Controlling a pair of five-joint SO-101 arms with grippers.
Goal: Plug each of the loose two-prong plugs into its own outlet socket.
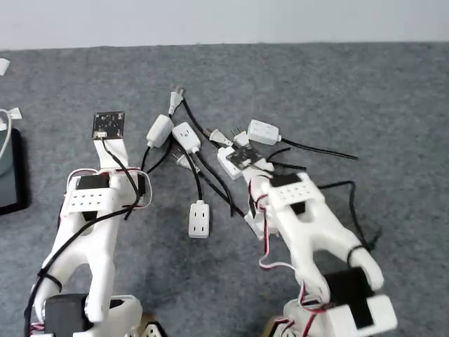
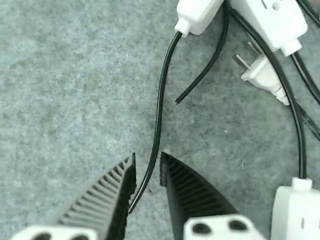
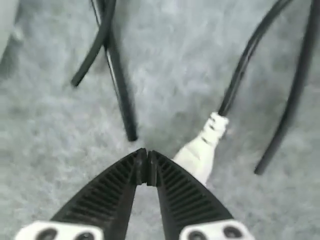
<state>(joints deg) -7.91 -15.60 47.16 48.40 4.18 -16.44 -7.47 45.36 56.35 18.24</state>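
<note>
Just beside right tool (image 3: 147,156) tips, white plug (image 3: 196,156)

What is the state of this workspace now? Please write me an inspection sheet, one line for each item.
Surface: grey carpet, flat.
Job's things: several white outlet sockets lie scattered between the arms; a two-prong plug lies loose at the far side.
Clutter: white scraps at the left edge.
Grippers: left gripper has its jaws open, with a black cable running between them; right gripper has its jaws shut, tips together, and a white plug lies on the carpet beside them.
Cables: black cables tangled among the sockets.
Surroundings: pale wall behind; dark flat device at the left edge.
</note>
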